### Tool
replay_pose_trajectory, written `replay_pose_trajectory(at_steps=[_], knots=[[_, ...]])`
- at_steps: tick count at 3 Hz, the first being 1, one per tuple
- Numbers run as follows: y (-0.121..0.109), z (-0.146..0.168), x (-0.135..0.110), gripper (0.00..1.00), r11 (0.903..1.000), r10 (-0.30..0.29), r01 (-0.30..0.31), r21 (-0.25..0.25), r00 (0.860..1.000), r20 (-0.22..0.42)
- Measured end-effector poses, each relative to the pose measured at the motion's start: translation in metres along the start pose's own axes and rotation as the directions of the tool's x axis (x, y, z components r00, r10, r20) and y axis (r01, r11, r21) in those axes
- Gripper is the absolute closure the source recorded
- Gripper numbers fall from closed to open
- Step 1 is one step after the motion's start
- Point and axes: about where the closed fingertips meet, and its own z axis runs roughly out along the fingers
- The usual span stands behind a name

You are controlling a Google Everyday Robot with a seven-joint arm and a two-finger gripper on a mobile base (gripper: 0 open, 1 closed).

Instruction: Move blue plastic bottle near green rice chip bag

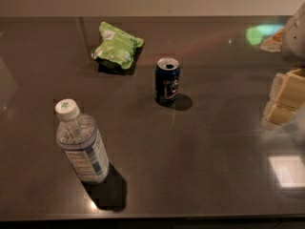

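Observation:
The blue plastic bottle (82, 144) stands upright at the front left of the dark table, clear with a white screw cap and a white-and-blue label. The green rice chip bag (117, 46) lies at the back, left of centre, well apart from the bottle. My gripper (284, 99) hangs at the right edge of the view, cream-coloured, well above the table and far from both the bottle and the bag. It holds nothing that I can see.
A dark blue drink can (167, 80), opened, stands upright near the table's (209, 175) middle, between the bag and my gripper. The table's front edge runs along the bottom of the view. Bright reflections show at the right.

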Motion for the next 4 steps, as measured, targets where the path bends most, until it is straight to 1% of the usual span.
replay_pose_trajectory(at_steps=[1, 2, 3, 4], knots=[[0.000, 0.000, 0.000, 0.00, 1.0000, 0.000, 0.000, 0.000, 1.000, 0.000], [-0.008, 0.003, -0.006, 0.00, 0.9999, 0.007, -0.007, 0.010, 1.000, 0.018], [-0.018, 0.012, -0.030, 0.00, 1.0000, 0.002, -0.002, 0.000, 0.997, 0.078], [-0.022, 0.021, -0.061, 0.00, 0.9996, -0.005, 0.010, -0.026, 0.987, 0.160]])
